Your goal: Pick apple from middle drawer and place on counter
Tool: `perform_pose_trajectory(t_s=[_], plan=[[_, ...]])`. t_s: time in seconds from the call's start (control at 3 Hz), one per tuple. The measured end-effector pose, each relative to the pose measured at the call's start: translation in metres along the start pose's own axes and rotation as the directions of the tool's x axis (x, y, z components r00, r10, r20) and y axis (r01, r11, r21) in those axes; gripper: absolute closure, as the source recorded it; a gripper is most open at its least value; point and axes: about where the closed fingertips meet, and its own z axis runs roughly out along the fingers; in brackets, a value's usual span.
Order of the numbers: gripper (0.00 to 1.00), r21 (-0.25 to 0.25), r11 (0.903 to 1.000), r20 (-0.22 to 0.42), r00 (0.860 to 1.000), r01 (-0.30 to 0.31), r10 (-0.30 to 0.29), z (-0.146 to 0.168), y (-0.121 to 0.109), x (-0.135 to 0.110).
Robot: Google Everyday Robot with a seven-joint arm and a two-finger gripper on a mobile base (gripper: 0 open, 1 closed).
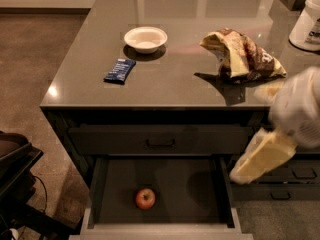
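The apple (145, 198), small and red, lies on the dark floor of the open middle drawer (159, 229), left of its centre. The counter (175, 79) is the glossy dark worktop above it. My gripper (261, 158), pale yellow under the white arm, hangs in front of the counter's right front corner. It is above the drawer's right side, well to the right of the apple and higher, and it holds nothing that I can see.
On the counter are a white bowl (145, 38), a blue snack bar (120, 70), a crumpled chip bag (242, 55) and a white container (309, 21) at the far right. A closed handled drawer (160, 141) sits above the open one. Dark equipment (15, 179) stands at left.
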Motion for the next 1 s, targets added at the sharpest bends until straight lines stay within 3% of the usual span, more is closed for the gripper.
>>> perform_pose_trajectory(t_s=[0.33, 0.67, 1.0], plan=[[0.00, -0.113, 0.9738, 0.122, 0.970, -0.198, 0.211, 0.072, 0.039, 0.018], [0.00, -0.156, 0.9465, 0.160, 0.938, -0.282, 0.306, 0.103, 0.056, 0.022], [0.00, -0.161, 0.9377, 0.174, 0.926, -0.308, 0.334, 0.113, 0.068, 0.025]])
